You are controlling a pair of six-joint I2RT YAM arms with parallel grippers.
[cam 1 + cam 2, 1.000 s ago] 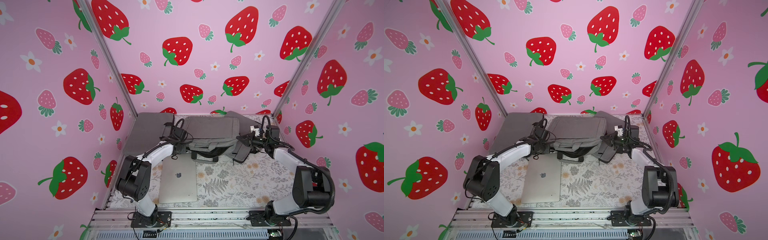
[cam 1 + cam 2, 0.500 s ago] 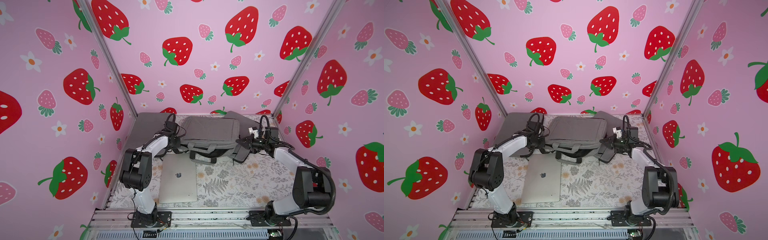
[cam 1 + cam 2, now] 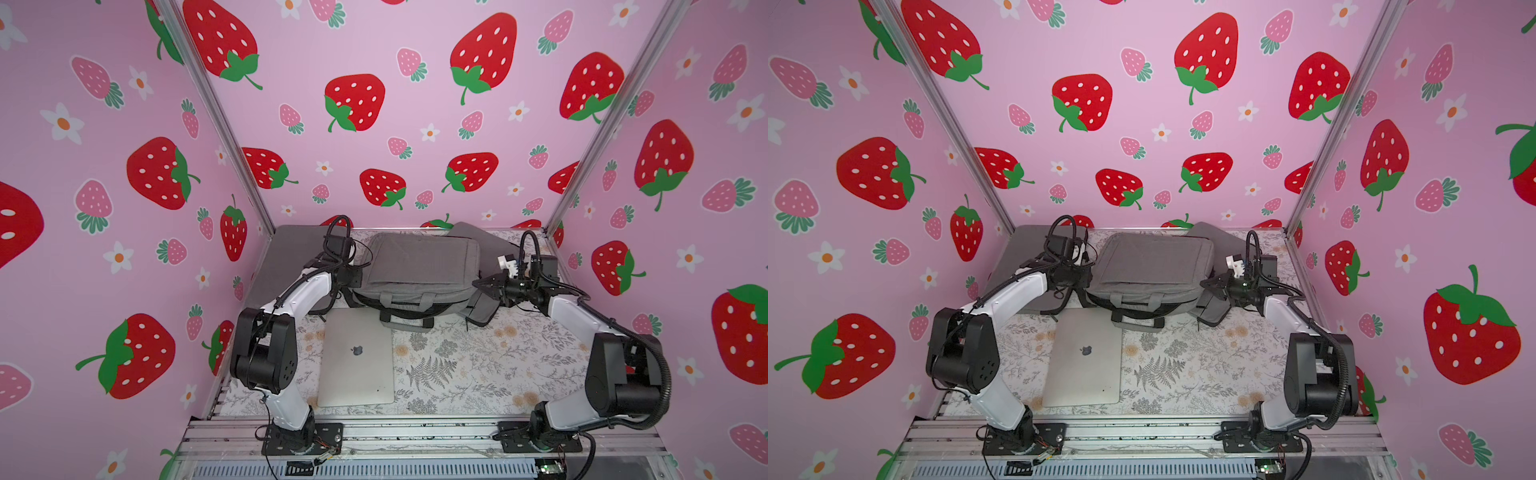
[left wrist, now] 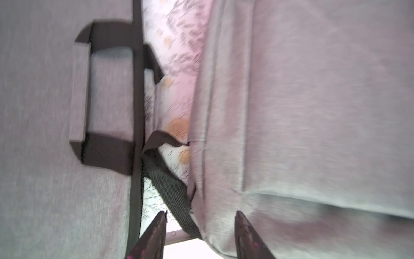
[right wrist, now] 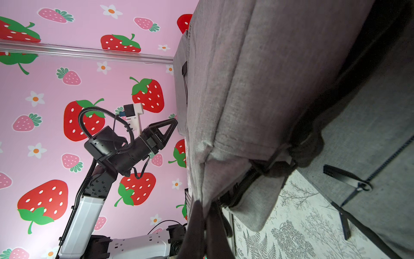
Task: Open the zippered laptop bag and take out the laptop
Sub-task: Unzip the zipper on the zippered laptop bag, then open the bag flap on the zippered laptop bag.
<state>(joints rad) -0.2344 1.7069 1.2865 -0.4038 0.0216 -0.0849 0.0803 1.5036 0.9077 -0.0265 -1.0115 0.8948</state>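
Count on the bench: one laptop, three grey bags, two arms. The silver laptop is lying closed and flat with its logo up, outside every bag, toward the front-left of the bench. Its far edge is meeting the front edge of the laptop bag. That bag is sitting at the middle of the far edge with its handles facing the front. A second bag is lying flat in the far-left corner. A third bag is lying partly under the laptop bag toward the far-right corner. The left gripper is hanging at the laptop bag's left end. Its jaws are standing apart, with a black strap and the bag's side seam passing between them and nothing clamped. The right gripper is working at the bag's right end. Its jaws are closed, and in the right wrist view they are pinching the fabric at the bag's corner. Against one second ago, the left jaws, then closed, are now standing open, and the left arm is posed only slightly differently. The laptop, all three bags and the right arm are keeping the same places, and the right jaws are remaining closed.
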